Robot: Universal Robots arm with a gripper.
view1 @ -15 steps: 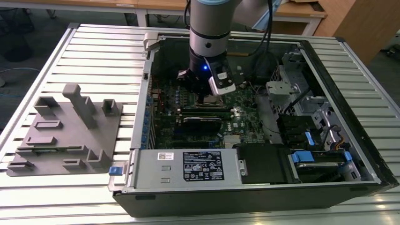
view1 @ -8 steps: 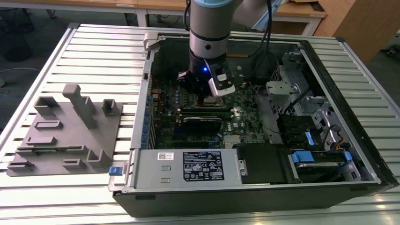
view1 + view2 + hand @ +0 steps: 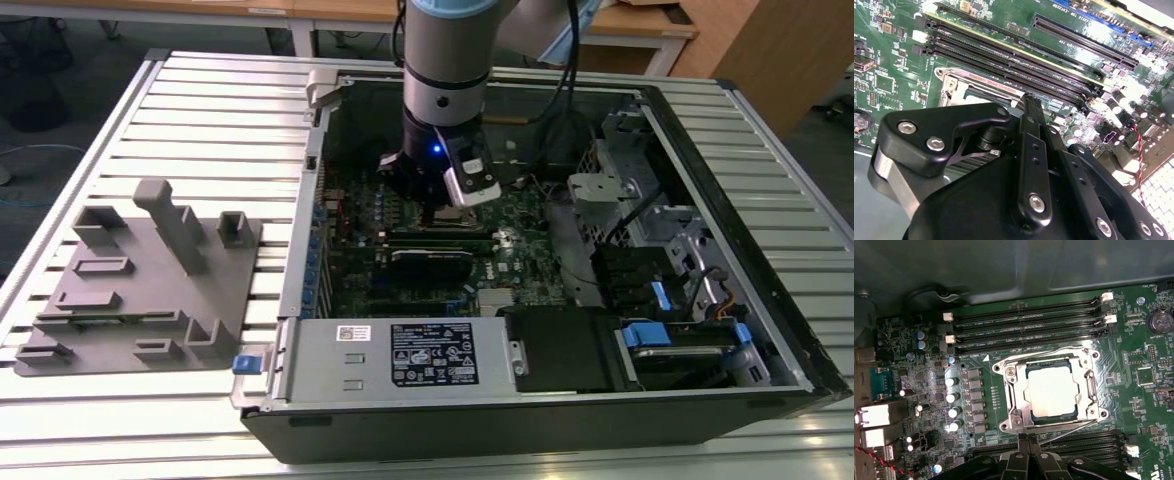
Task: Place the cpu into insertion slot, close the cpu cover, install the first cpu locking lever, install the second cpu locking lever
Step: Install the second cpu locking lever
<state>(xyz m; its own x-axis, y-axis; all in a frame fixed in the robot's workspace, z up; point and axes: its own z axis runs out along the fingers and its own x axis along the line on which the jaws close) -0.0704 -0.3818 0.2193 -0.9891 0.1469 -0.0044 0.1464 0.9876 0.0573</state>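
— Slatted metal table [image 3: 120, 120] under everything, right?

— Yes, and on it I see the open computer case [image 3: 747, 330] lying flat, with a grey fixture block [image 3: 140, 290] just beside it on the exterior view's left.

— Where's the chip?

— From the first wrist view, the cpu [image 3: 1052, 391] sits in the insertion slot [image 3: 1030, 410], its pale top showing through the cpu cover [image 3: 1014, 390], which lies flat around it.

— And your gripper?

— My gripper [image 3: 447, 212] hangs low over the green motherboard [image 3: 360, 215], right at the socket. Its fingers [image 3: 1027, 452] look drawn narrowly together, holding nothing. Long black memory slots [image 3: 1029, 322] run alongside the socket.
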